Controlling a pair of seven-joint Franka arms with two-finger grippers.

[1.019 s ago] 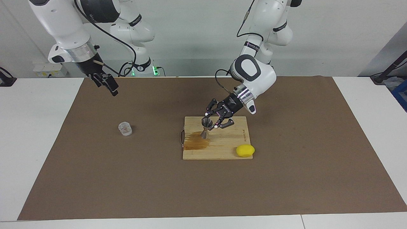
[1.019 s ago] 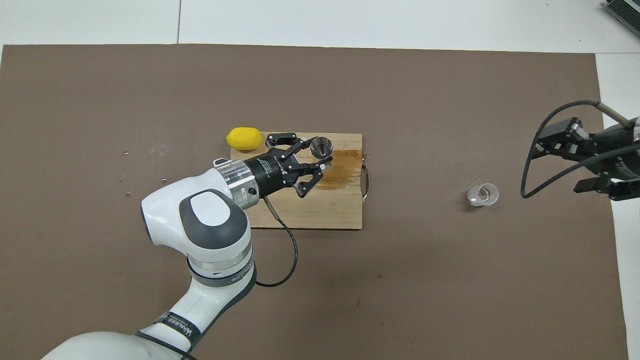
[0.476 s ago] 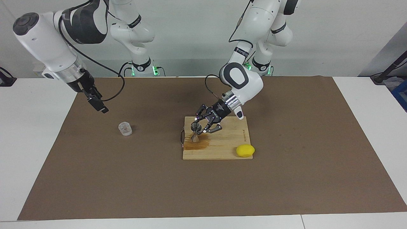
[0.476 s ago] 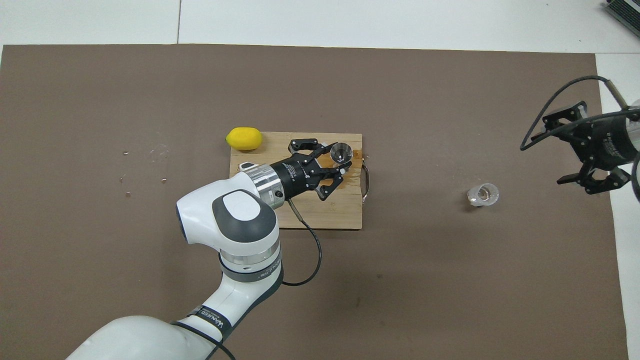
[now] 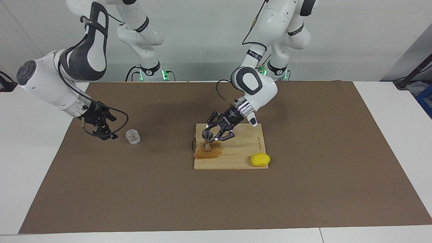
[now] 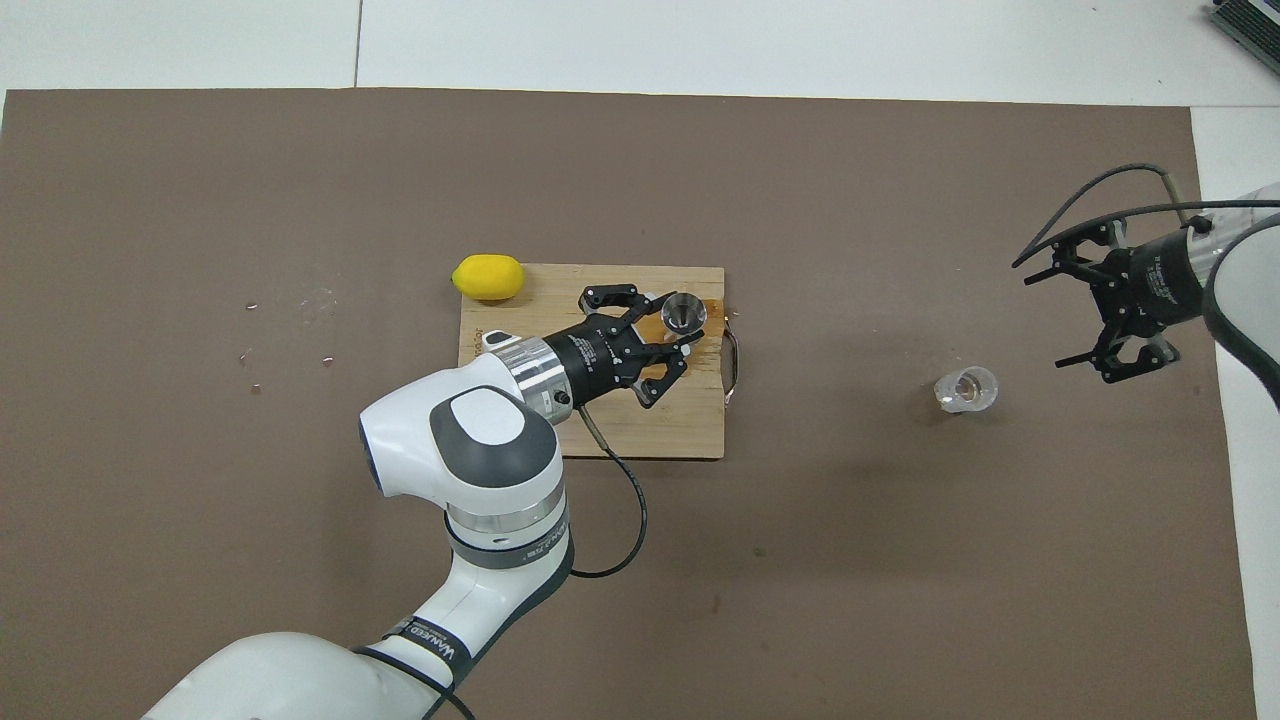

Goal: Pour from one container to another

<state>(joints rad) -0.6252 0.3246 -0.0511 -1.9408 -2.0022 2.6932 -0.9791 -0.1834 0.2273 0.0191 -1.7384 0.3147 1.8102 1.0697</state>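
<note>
Counter (image 5: 40,162) white, covered by a brown mat (image 5: 303,175) (image 6: 200,200). Wooden cutting board (image 5: 243,155) (image 6: 680,430) mid-mat, a wet brown stain on its end toward the right arm; a yellow lemon (image 5: 260,159) (image 6: 488,277) at its corner farthest from the robots, toward the left arm's end. Left pincer (image 5: 212,132) (image 6: 672,335) low over the stained end of the board, fingertips apart, gripping the waist of the steel jigger (image 5: 207,141) (image 6: 684,312), which stands upright on the stain, open mouth up. Right pincer (image 5: 107,132) (image 6: 1088,318) low over the mat toward the right arm's end, fingers apart, gripping nothing. Clear ridged cup (image 5: 133,136) (image 6: 966,390) upright on the mat just beside the right pincer, toward the board; a gap shows between cup and fingers. Cup well apart from board and jigger.
</note>
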